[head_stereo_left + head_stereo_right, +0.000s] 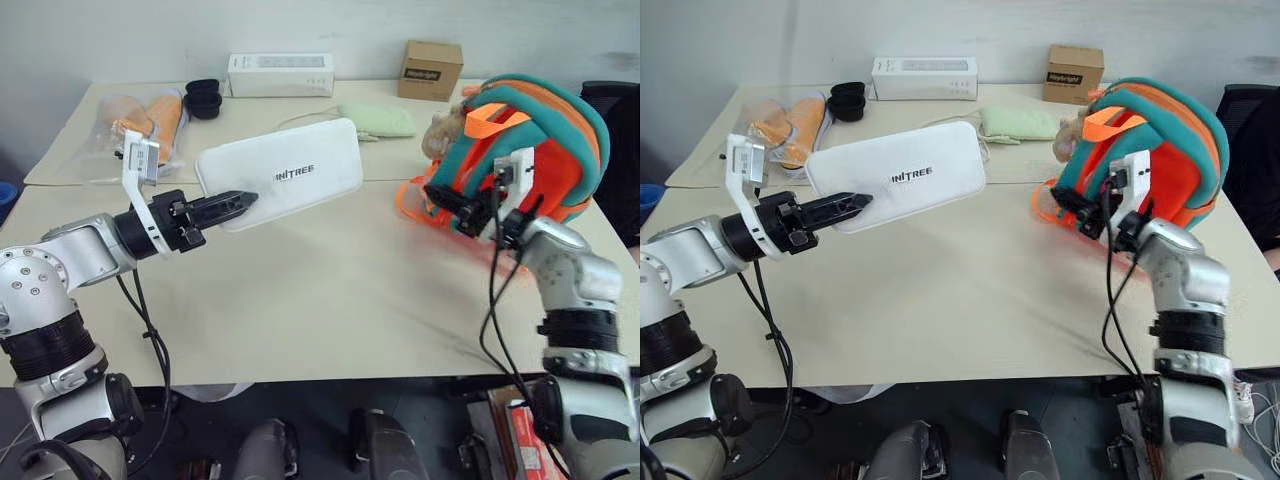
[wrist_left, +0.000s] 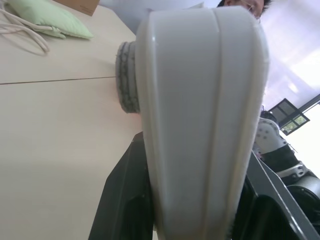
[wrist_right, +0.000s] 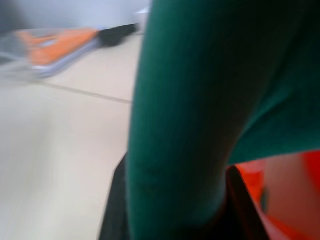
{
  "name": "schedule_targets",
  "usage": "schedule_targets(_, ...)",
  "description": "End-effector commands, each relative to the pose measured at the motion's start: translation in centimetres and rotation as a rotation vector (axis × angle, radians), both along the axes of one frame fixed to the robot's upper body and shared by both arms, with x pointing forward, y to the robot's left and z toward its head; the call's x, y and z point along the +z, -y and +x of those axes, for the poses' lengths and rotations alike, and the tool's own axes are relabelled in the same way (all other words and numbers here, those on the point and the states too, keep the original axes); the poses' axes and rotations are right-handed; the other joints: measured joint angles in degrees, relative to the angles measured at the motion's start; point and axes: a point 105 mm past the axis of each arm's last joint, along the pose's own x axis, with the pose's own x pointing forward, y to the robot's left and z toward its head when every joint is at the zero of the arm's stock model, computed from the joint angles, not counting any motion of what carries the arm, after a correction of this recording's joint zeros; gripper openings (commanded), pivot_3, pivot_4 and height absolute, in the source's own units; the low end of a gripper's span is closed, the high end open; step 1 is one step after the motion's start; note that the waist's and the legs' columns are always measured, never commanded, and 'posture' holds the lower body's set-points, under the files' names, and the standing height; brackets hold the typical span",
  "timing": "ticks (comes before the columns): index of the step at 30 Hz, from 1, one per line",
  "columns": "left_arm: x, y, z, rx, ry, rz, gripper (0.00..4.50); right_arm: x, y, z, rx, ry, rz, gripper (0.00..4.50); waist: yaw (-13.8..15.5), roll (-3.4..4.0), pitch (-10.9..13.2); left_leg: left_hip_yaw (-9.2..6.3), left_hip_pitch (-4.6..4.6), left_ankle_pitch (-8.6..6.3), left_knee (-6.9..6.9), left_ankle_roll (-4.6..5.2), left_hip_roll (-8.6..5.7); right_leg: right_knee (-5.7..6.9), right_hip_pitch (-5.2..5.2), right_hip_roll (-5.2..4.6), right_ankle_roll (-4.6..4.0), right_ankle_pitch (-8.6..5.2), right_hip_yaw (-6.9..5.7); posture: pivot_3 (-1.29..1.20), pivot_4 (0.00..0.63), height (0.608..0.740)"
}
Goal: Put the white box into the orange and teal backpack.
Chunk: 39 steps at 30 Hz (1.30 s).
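Left eye view: my left gripper [image 1: 235, 203] pinches the flat, glossy, round-cornered white box [image 1: 285, 172]; my right gripper [image 1: 462, 210] clamps the orange and teal fabric backpack [image 1: 545, 140].

Glossy white box [image 1: 285, 170] with dark lettering; orange backpack [image 1: 535, 150], teal trim; beige counter [image 1: 330, 290]; brown carton [image 1: 432, 69] far.

Bare tabletop [image 1: 330, 300] across near middle: narrow passage between white box [image 1: 285, 172], left, and orange and teal backpack [image 1: 530, 150], right. Far edge crowded: long white carton [image 1: 280, 74], brown box [image 1: 432, 69], green pouch [image 1: 378, 120], black cups [image 1: 203, 97].
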Motion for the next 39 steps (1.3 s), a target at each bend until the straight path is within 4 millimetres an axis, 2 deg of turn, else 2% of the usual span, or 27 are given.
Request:
schedule_targets(1,3.0,-0.4,0.2,0.013,0.121,-0.009,1.31,2.9,-2.8,-5.9,0.341,0.042,-0.043,0.03,0.1,0.00,0.0,0.00,-0.01,0.00,0.00,0.00,0.00,-0.01,-0.01,-0.02,0.00,0.00,-0.01,0.00,0.150,0.740)
schedule_targets(6,3.8,-1.3,1.0,0.012,0.166,0.051,1.31,3.5,-3.2,-12.2,0.581,-0.055,-0.130,0.03,0.1,-0.01,0.0,0.01,0.03,-0.03,-0.05,-0.03,-0.01,-0.06,0.00,-0.17,-0.01,0.00,-0.03,0.00,0.150,0.740)
schedule_targets(10,4.2,-1.2,1.2,-0.018,0.215,0.111,1.31,3.7,-3.0,-13.5,0.600,-0.083,-0.183,0.03,0.1,-0.09,0.0,0.03,0.03,-0.04,-0.07,-0.03,-0.03,-0.19,-0.03,-0.22,-0.02,-0.01,-0.04,0.00,0.150,0.740)
schedule_targets(14,5.3,-0.2,0.5,-0.108,0.302,0.146,1.31,4.9,-2.9,-15.2,0.662,-0.112,-0.147,0.03,0.4,-0.16,0.1,0.03,-0.03,-0.24,-0.10,-0.31,-0.05,-0.32,-0.11,-0.30,-0.03,-0.01,-0.04,0.00,0.150,0.740)
schedule_targets(17,5.2,0.8,0.3,-0.172,0.327,0.170,1.31,5.1,-2.7,-15.6,0.666,-0.133,-0.139,0.03,1.0,-0.16,0.1,0.02,-0.08,-0.10,-0.14,-0.05,-0.04,-0.39,-0.15,-0.30,-0.04,-0.02,-0.06,0.00,0.150,0.740)
schedule_targets(22,5.2,2.9,1.1,-0.234,0.387,0.228,1.31,4.8,-2.2,-16.2,0.684,-0.166,-0.150,0.03,1.8,-0.17,0.1,0.09,-0.08,-0.10,-0.15,0.08,-0.08,-0.45,-0.13,-0.31,-0.03,-0.01,-0.04,0.00,0.150,0.740)
schedule_targets(27,3.9,4.9,1.7,-0.296,0.489,0.389,1.31,4.3,-2.1,-15.7,0.659,-0.177,-0.147,0.03,1.8,-0.17,0.1,0.12,-0.07,-0.12,-0.11,0.14,-0.10,-0.47,-0.11,-0.31,0.01,0.01,-0.05,0.00,0.150,0.740)
schedule_targets(31,4.6,7.1,0.2,-0.474,0.558,0.421,1.31,3.4,-1.8,-15.4,0.630,-0.202,-0.155,0.03,2.6,-0.25,0.1,0.07,-0.12,-0.12,-0.03,0.17,-0.08,-0.48,-0.09,-0.30,0.01,0.01,-0.12,0.00,0.150,0.740)
schedule_targets(34,4.9,6.7,0.3,-0.508,0.576,0.458,1.31,3.2,-1.5,-15.1,0.611,-0.214,-0.144,0.03,2.8,-0.24,0.1,0.14,-0.13,-0.17,0.02,0.24,-0.10,-0.50,-0.10,-0.30,0.03,0.02,-0.15,0.00,0.150,0.740)
schedule_targets(39,5.6,5.1,0.5,-0.569,0.582,0.524,1.31,2.3,-1.1,-15.0,0.594,-0.225,-0.179,0.03,2.8,-0.25,0.1,0.15,-0.13,-0.19,0.09,0.27,-0.07,-0.50,-0.09,-0.26,0.04,0.02,-0.46,0.00,0.150,0.740)
